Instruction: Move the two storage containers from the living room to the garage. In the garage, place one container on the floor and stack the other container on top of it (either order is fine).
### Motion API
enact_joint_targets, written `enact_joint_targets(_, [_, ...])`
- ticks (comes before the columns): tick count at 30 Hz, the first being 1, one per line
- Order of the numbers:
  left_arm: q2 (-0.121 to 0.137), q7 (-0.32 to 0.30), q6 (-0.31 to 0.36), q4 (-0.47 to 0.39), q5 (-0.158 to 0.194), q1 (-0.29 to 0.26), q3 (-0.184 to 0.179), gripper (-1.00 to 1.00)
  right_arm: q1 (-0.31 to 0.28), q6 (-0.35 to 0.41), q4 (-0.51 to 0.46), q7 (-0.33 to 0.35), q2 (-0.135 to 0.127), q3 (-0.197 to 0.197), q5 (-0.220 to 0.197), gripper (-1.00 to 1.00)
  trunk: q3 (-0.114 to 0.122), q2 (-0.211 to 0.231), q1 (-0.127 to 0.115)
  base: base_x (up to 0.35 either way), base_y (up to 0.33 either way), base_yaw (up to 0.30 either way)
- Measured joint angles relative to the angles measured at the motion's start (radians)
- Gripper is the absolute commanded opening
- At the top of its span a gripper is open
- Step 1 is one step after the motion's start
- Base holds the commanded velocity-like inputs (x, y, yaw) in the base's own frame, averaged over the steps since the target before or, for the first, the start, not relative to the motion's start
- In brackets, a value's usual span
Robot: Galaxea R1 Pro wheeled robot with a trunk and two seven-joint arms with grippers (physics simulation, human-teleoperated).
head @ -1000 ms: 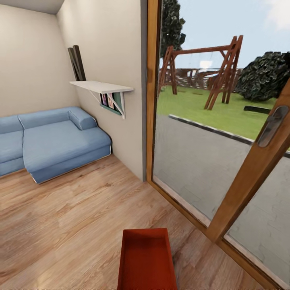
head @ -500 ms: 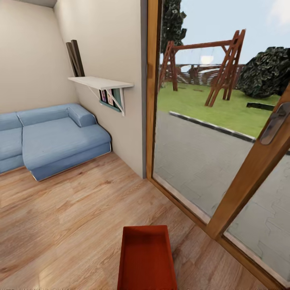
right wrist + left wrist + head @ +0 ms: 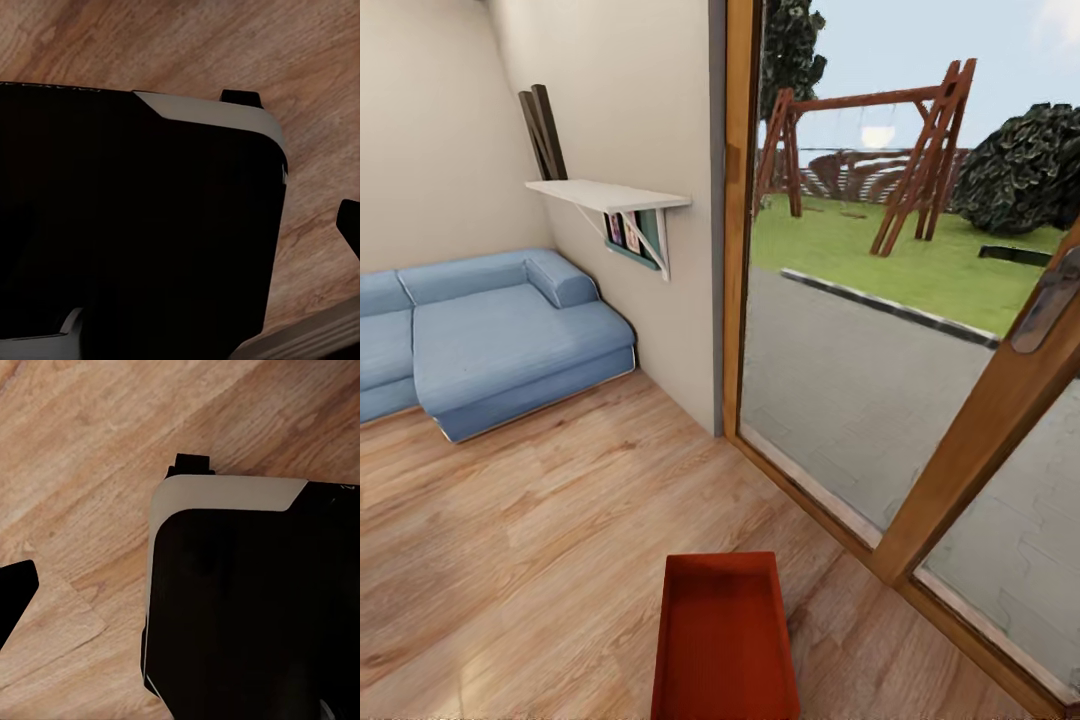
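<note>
While orange-red rectangular lidless bin (image 3: 725, 640) sits low over light wood plank floor (image 3: 540, 540) near wood-framed glass door (image 3: 920, 400), blue sofa (image 3: 490, 340) by wall; gripper states cannot be told.

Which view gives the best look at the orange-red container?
The head view: the storage container sits at the bottom centre, open top visible, over the wood floor. Both wrist views show dark robot bodywork above wood planks instead.

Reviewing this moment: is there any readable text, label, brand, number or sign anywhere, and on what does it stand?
None can be read.
Container: plain orange-red walls, no label.
Pictures under the shelf: coloured patches, too small and blurred to tell whether they carry text.
Door handle: no marking visible.
Dark robot body with a pale edge, in both wrist views: no lettering legible.
</note>
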Motion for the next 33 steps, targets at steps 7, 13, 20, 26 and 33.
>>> enact_joint_targets(7, [0.000, 0.000, 0.000, 0.000, 0.000, 0.000, 0.000, 1.00, 0.000, 0.000, 0.000, 0.000, 0.000, 0.000, 0.000, 1.00, -0.011, 0.000, 0.000, 0.000, 0.000, 0.000])
enact_joint_targets(13, [0.000, 0.000, 0.000, 0.000, 0.000, 0.000, 0.000, 1.00, 0.000, 0.000, 0.000, 0.000, 0.000, 0.000, 0.000, 1.00, -0.021, 0.000, 0.000, 0.000, 0.000, 0.000])
enact_joint_targets(20, [0.000, 0.000, -0.001, 0.000, 0.000, 0.000, 0.000, 1.00, 0.000, 0.000, 0.000, 0.000, 0.000, 0.000, 0.000, 1.00, -0.032, 0.000, 0.000, 0.000, 0.000, 0.000])
enact_joint_targets(26, [0.001, 0.000, -0.001, 0.000, 0.000, 0.000, 0.000, 1.00, 0.000, 0.000, 0.000, 0.000, 0.001, 0.000, 0.000, 1.00, -0.041, 0.000, 0.000, 0.000, 0.000, 0.000])
enact_joint_targets(33, [0.002, 0.000, -0.001, 0.000, 0.000, 0.000, 0.000, 1.00, 0.000, 0.000, 0.000, 0.000, 0.001, 0.000, 0.000, 1.00, -0.053, 0.000, 0.000, 0.000, 0.000, 0.000])
